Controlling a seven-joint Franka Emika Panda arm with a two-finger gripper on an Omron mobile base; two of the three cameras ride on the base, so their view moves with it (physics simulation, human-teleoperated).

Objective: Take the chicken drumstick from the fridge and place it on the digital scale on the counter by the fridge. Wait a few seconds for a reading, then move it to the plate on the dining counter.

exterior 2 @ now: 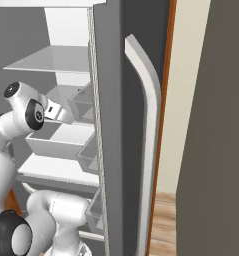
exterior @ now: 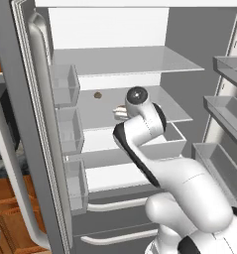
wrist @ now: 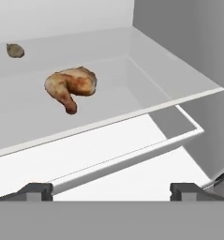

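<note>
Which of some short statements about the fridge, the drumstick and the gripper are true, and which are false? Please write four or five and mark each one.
1. The fridge stands open. True.
2. The gripper is shut on the chicken drumstick. False: its fingers are wide apart and the drumstick lies ahead of them, untouched.
3. The drumstick lies on a glass shelf inside the fridge. True.
4. The small darker lump touches the drumstick. False: it lies apart, further back on the same shelf.
5. A white drawer sits below that shelf. True.
</note>
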